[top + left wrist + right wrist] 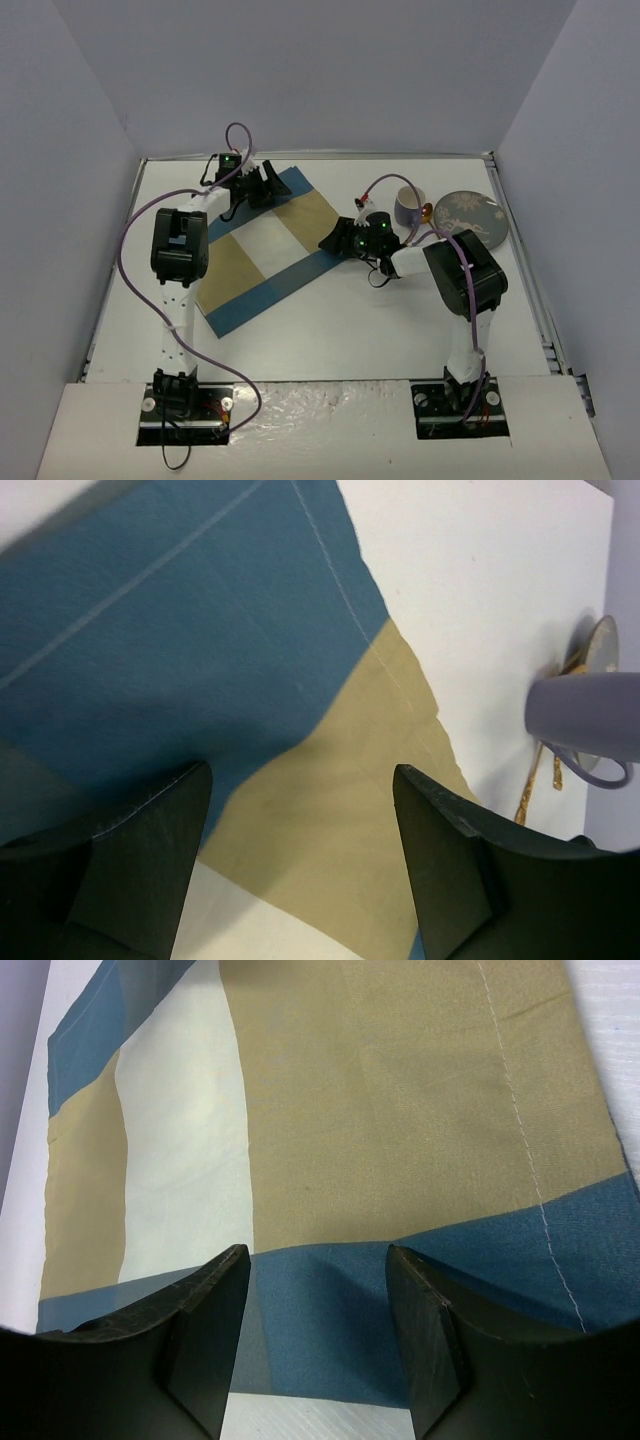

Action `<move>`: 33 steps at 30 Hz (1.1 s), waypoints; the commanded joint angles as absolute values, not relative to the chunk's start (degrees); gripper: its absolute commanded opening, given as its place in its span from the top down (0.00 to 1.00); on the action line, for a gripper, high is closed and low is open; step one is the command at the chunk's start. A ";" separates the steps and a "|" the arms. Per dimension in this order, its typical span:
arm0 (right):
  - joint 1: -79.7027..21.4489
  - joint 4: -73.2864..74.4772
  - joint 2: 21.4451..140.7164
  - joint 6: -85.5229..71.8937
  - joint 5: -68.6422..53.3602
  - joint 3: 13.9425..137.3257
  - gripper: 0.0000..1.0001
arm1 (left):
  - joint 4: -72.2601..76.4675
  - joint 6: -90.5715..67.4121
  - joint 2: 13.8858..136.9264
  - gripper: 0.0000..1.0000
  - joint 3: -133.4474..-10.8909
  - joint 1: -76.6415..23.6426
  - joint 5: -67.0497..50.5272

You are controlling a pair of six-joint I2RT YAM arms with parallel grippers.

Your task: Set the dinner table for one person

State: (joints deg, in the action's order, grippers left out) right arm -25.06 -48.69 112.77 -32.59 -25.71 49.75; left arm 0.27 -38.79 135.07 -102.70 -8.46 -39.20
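Note:
The white dinner table carries a blue-and-tan striped placemat lying askew at the left-centre. My left gripper is open just above the mat's far corner; in the left wrist view its jaws stand apart over the tan and blue cloth. My right gripper is open at the mat's right edge; in the right wrist view its jaws straddle a slightly raised fold of the blue border, not pinching it. Both grippers are empty.
A lavender mug stands right of the mat, with gold cutlery beside it and a grey patterned plate further right. The mug and cutlery also show in the left wrist view. Grey walls enclose the table.

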 commanded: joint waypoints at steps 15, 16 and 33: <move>-25.16 -27.83 105.55 -19.84 -18.18 61.27 0.33 | -21.57 -29.90 111.30 0.29 -98.06 -4.87 -18.23; -25.48 -26.16 104.55 -18.71 -17.18 62.23 0.31 | -23.18 -29.80 109.34 0.29 -96.18 -5.35 -14.86; -27.60 -7.97 76.69 -15.74 2.39 59.06 0.00 | -34.82 -39.13 113.35 0.03 -91.19 -17.23 9.87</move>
State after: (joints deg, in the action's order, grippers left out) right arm -27.57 -10.51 83.42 -16.19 -2.73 61.61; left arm -33.30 -35.18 112.45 -88.25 -18.14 5.37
